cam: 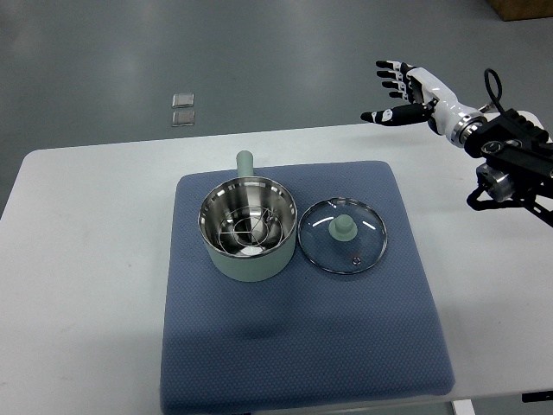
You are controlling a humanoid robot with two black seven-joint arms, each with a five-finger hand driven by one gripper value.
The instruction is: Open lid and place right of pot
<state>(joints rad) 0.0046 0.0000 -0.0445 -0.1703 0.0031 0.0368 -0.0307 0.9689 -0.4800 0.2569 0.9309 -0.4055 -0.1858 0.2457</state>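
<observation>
A pale green pot (248, 231) with a steel inside and a short handle pointing away stands uncovered on the blue mat (302, 346). A wire rack lies in its bottom. The glass lid (342, 235) with a green knob lies flat on the mat just right of the pot, its rim close to the pot's wall. My right hand (399, 93) hangs in the air at the upper right, beyond the table's far edge, fingers spread and holding nothing. It is well away from the lid.
The mat lies on a white table (86, 259). Two small clear packets (182, 109) lie on the grey floor beyond the table's far edge. The black right forearm (510, 156) reaches in over the table's right corner.
</observation>
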